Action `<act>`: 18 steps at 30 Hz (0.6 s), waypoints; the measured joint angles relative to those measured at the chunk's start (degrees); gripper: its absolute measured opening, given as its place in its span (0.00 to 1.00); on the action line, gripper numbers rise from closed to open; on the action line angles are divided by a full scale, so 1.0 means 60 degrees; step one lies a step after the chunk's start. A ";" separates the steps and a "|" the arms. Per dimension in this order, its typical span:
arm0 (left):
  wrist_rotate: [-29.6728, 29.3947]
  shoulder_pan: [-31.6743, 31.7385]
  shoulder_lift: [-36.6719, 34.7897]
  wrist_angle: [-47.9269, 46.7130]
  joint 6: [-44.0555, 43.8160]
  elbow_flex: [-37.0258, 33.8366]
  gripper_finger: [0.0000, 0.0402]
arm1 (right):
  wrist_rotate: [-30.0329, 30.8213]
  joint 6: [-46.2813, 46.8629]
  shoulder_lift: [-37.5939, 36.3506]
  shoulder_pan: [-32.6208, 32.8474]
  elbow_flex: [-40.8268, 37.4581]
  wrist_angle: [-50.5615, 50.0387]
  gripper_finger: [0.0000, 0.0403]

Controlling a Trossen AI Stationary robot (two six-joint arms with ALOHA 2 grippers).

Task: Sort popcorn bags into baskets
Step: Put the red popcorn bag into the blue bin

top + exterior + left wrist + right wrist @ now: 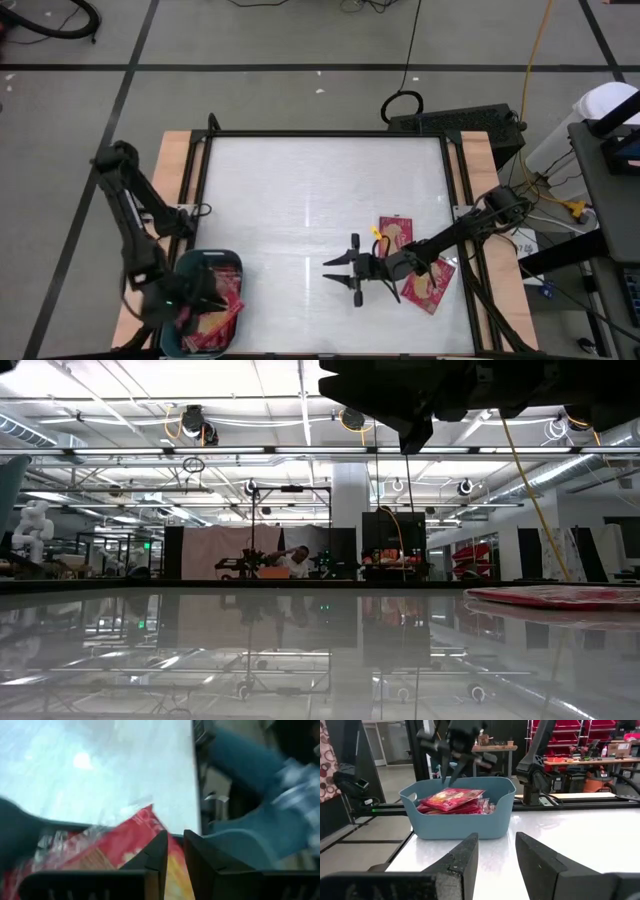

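Note:
The teal basket (228,262) (465,825) stands at the table's near left corner, with several red popcorn bags (215,322) (454,799) piled flat inside it. My left gripper (200,300) (174,837) hangs just above that pile. Its fingers stand a narrow gap apart with nothing between them. Two more popcorn bags (396,232) (432,285) lie flat on the table at the near right, partly under my right arm. My right gripper (336,272) (496,850) is open and empty above the table, to the left of those bags, pointing level toward the basket.
A black frame (330,134) borders the white tabletop, which is bare across its far half and middle. Cables and a power unit (470,122) sit beyond the far right corner. In the low view a popcorn bag (560,597) shows at the right and a person (296,563) sits far behind.

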 joint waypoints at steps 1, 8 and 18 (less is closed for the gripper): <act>0.0255 0.0162 0.0200 -0.0035 0.0193 0.0000 0.15 | 0.0004 0.0053 0.0000 -0.0012 0.0000 0.0000 0.31; 0.2066 0.0549 0.0887 -0.1376 -0.0287 -0.0007 0.05 | 0.0007 0.0070 0.0000 -0.0018 0.0000 -0.0003 0.31; 0.2382 0.0427 0.0102 -0.2474 -0.1483 -0.0004 0.02 | 0.0007 0.0065 0.0000 -0.0160 0.0000 -0.0005 0.31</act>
